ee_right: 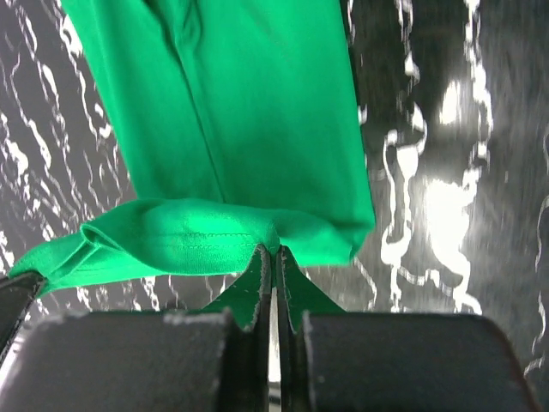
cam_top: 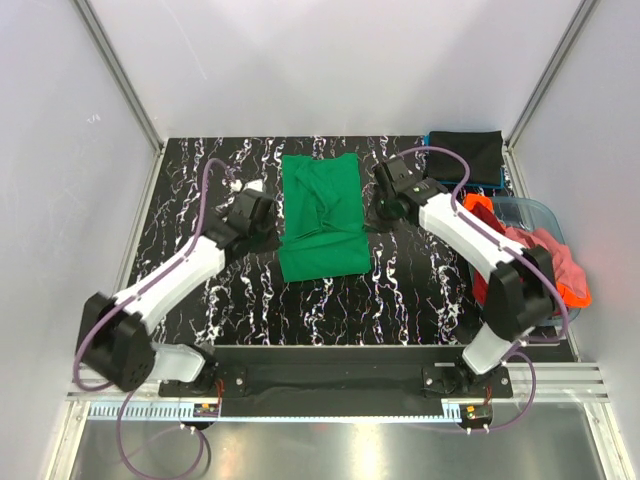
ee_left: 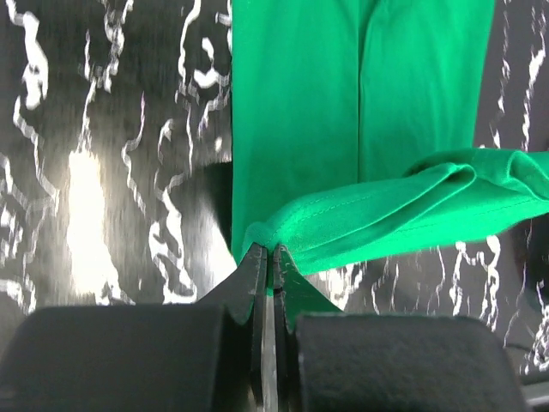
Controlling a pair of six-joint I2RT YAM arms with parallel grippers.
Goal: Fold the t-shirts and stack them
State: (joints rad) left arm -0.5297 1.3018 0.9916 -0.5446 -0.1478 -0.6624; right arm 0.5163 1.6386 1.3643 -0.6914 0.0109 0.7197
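Note:
A bright green t-shirt lies as a long folded strip on the black marbled table. My left gripper is shut on its left edge and my right gripper is shut on its right edge, both about mid-length. In the left wrist view the gripper pinches a lifted green hem. In the right wrist view the gripper pinches the same raised fold. A folded black t-shirt lies at the back right. Orange and maroon-red t-shirts sit crumpled at the right.
A clear plastic tub stands at the right table edge with crumpled shirts in and over it. A blue shirt edge shows under the black one. White enclosure walls bound the table on three sides.

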